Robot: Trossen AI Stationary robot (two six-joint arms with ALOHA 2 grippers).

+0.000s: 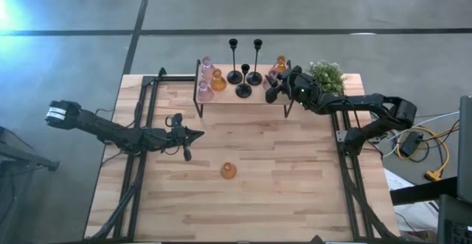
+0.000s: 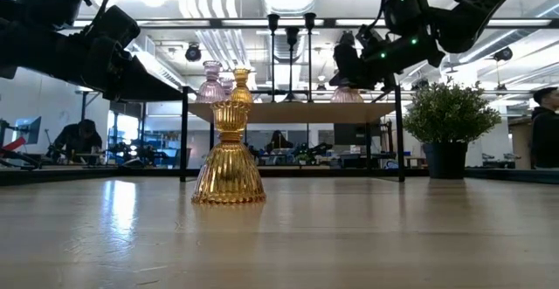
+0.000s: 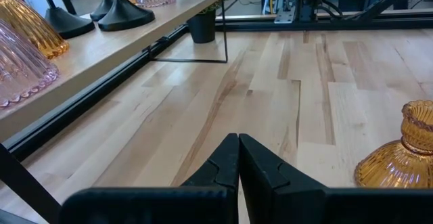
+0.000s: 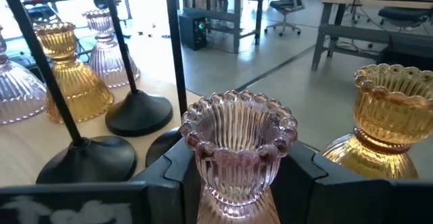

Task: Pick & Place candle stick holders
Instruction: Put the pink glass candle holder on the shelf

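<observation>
A raised wooden shelf (image 1: pixel 228 95) at the table's far edge carries three black candle stick holders (image 1: pixel 244 74) and pink and amber glass ones (image 1: pixel 210 80). My right gripper (image 4: pixel 237 160) reaches the shelf's right end and is shut on a pink glass holder (image 4: pixel 238 139); an amber one (image 4: pixel 389 126) stands just beside it. Another amber glass holder (image 1: pixel 228 171) stands on its wide base on the table's middle, also seen in the low view (image 2: pixel 229 154). My left gripper (image 1: pixel 199 133) hovers shut left of centre, holding nothing. My right gripper pinches the pink holder's narrow neck, just below its ribbed cup, between its two fingers (image 4: pixel 169 166). The fingers come about level from the table's right side. The holder stays upright, its flared base (image 2: pixel 347 94) at the shelf's top; whether it still rests there I cannot tell.
A small green potted plant (image 1: pixel 327 76) stands just right of the shelf, close behind my right gripper. The shelf's thin black legs (image 2: pixel 183 136) rise from the table. Open wood lies around the amber holder and toward the near edge.
</observation>
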